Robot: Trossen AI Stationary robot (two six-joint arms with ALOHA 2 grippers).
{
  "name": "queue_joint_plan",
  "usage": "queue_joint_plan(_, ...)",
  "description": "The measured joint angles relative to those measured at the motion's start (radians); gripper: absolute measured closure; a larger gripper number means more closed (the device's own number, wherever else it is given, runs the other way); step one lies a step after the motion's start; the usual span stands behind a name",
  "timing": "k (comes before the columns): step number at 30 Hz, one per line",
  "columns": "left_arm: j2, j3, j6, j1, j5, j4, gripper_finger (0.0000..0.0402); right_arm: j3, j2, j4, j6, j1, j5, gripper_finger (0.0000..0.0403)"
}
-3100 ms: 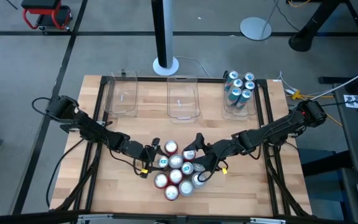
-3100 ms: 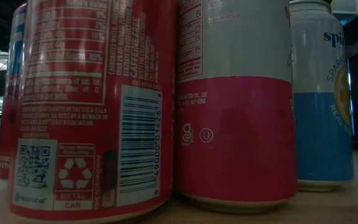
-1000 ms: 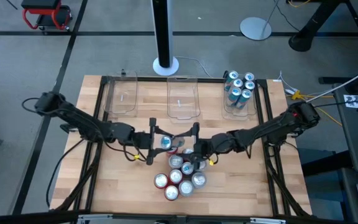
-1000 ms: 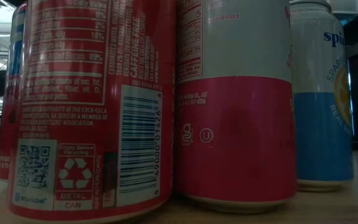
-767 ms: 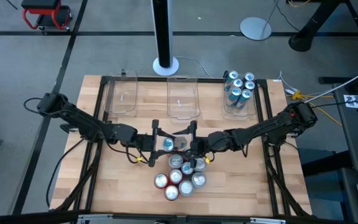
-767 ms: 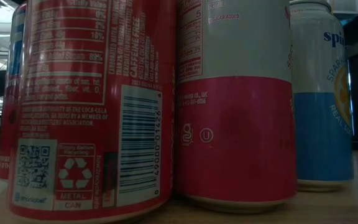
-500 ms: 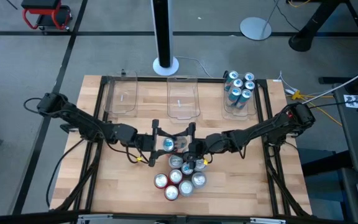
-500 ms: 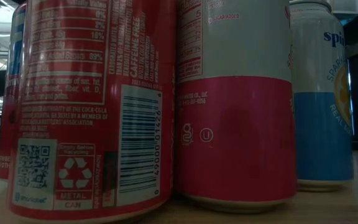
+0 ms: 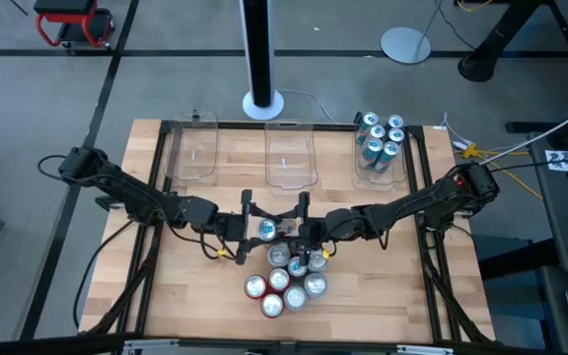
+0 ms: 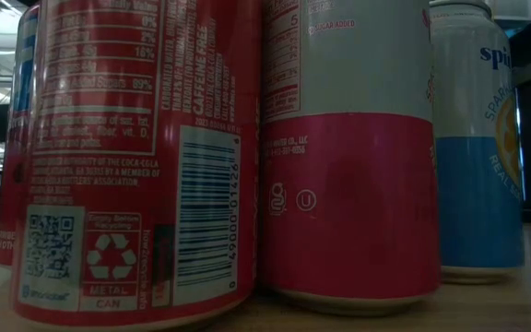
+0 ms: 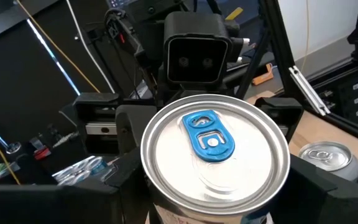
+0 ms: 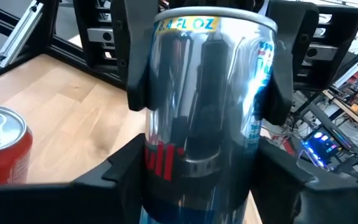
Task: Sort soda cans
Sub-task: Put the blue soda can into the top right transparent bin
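High view: both arms meet at the table's middle, just far of the cluster of soda cans. A blue-tabbed can is held up between the left gripper and the right gripper, which looks like a hand-over. Three clear bins stand along the far edge: the left bin and middle bin look bare, and the right bin holds six or so teal cans.

Low view: a red can, a silver-and-red can and a pale blue one stand close to the lens; neither gripper shows.

Left wrist view: the blue-tabbed can sits tilted between this arm's fingers, which are clamped on its sides; the right wrist's camera faces it just beyond.

Right wrist view: the same can fills the frame, with dark fingers pressed on both sides; the right fingers appear closed around its lower body.

To do this well, the right grip should be firm and the can vertical before the left lets go; then it goes to the right bin with its like.
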Motion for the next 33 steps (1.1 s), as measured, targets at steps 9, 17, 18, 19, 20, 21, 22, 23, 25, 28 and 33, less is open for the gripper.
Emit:
queue_joint_plan(9, -0.004, 0.000, -0.006, -0.006, -0.166, -0.001, 0.0131, -0.002, -0.014, -0.009, -0.046, -0.002, 0.013, 0.0176)
queue_joint_plan(17, -0.025, 0.002, 0.039, -0.042, -0.297, -0.059, 0.0107, -0.002, -0.092, -0.099, -0.104, 0.002, 0.040, 0.0180)
queue_joint_plan(18, -0.025, 0.002, 0.044, -0.047, -0.304, -0.065, 0.0106, -0.002, -0.104, -0.108, -0.107, 0.004, 0.036, 0.0179)
queue_joint_plan(19, -0.026, 0.001, 0.049, -0.051, -0.319, -0.079, 0.0106, -0.002, -0.117, -0.124, -0.109, 0.005, 0.034, 0.0178)
queue_joint_plan(20, -0.028, 0.000, 0.049, -0.055, -0.330, -0.090, 0.0106, -0.002, -0.129, -0.143, -0.115, 0.005, 0.032, 0.0177)
queue_joint_plan(21, -0.028, 0.000, 0.049, -0.058, -0.342, -0.097, 0.0106, -0.002, -0.139, -0.159, -0.126, 0.006, 0.036, 0.0177)
queue_joint_plan(22, -0.031, 0.000, 0.049, -0.061, -0.357, -0.113, 0.0106, -0.002, -0.149, -0.173, -0.129, 0.005, 0.038, 0.0177)
queue_joint_plan(23, -0.034, 0.000, 0.049, -0.064, -0.369, -0.131, 0.0106, -0.002, -0.160, -0.185, -0.131, 0.004, 0.045, 0.0176)
queue_joint_plan(25, -0.037, 0.000, 0.048, -0.066, -0.373, -0.167, 0.0105, -0.002, -0.188, -0.203, -0.140, 0.003, 0.055, 0.0176)
queue_joint_plan(28, -0.040, -0.001, 0.001, -0.072, -0.371, -0.224, 0.0105, -0.001, -0.239, -0.255, -0.171, 0.003, 0.086, 0.0175)
queue_joint_plan(33, -0.041, -0.001, -0.106, -0.072, -0.366, -0.335, 0.0107, -0.001, -0.340, -0.404, -0.209, 0.003, 0.145, 0.0175)
